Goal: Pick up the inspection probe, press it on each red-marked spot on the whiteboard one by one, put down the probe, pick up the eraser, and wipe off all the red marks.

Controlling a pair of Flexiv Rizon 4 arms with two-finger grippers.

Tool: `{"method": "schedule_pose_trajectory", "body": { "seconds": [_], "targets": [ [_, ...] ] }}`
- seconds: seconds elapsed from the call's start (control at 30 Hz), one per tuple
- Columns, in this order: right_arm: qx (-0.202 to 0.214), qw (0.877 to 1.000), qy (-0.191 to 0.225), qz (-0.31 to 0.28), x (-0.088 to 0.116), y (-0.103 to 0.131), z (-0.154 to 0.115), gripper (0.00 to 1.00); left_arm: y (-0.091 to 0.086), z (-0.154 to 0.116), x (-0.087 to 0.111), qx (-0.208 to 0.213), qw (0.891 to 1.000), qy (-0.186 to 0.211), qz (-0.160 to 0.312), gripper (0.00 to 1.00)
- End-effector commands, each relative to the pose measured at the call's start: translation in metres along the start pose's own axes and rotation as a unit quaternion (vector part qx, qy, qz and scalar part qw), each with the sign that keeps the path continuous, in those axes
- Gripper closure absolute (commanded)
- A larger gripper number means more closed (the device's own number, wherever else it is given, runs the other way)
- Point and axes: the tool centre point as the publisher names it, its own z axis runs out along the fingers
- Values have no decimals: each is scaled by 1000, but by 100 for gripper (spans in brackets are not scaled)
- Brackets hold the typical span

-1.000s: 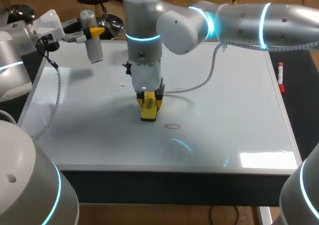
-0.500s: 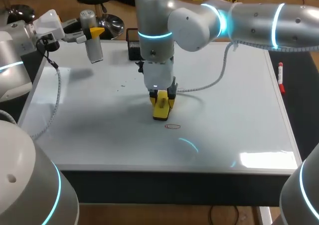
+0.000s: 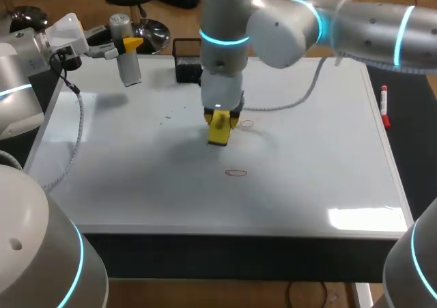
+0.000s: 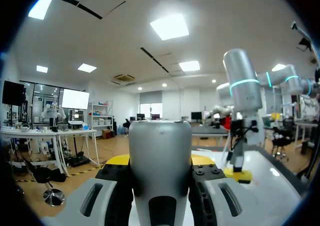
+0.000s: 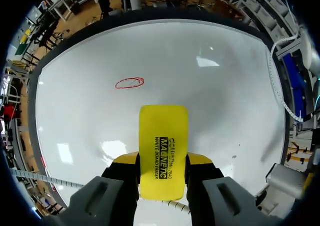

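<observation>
Over the glossy whiteboard (image 3: 328,158), right hand (image 5: 162,168) is clamped on the flat yellow eraser (image 5: 163,146), near a thin red oval (image 5: 129,82). Near its far-left corner, left hand (image 3: 126,46) grips the smooth grey probe (image 4: 160,161) (a cylinder).

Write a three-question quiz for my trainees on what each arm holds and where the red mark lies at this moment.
1. True or false: the right pincer is shut on the yellow eraser.
2. Multiple choice: what does the left pincer hold? A) a screwdriver B) the inspection probe C) nothing
3. Fill in the gap: in the right wrist view, the red oval mark on the whiteboard lies ___ of the eraser, not under it.

Key: 1 true; 2 B; 3 ahead
</observation>
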Motion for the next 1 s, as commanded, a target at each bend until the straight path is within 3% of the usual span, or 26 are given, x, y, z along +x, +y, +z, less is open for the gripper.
{"method": "schedule_pose_trajectory", "body": {
  "seconds": [0.03, 0.37, 0.53, 0.73, 1.0],
  "targets": [
    [16, 1000, -14, -4, 24, 0, -37, 100, -1, 0, 1, 0, 1000, -2, 1, 100],
    [5, 1000, -10, -11, 20, -2, -30, 100, -1, 0, 1, 0, 1000, -2, 1, 100],
    [-1, 1000, -4, -24, -1, 8, -22, 100, -1, 0, 1, 0, 1000, -2, 1, 100],
    [-22, 998, -4, -51, -38, 38, 1, 100, -1, 0, 1, 0, 1000, -2, 1, 100],
    [-24, 998, 7, -54, -49, 51, 19, 100, -1, 0, 1, 0, 1000, -2, 1, 100]
  ]
}}
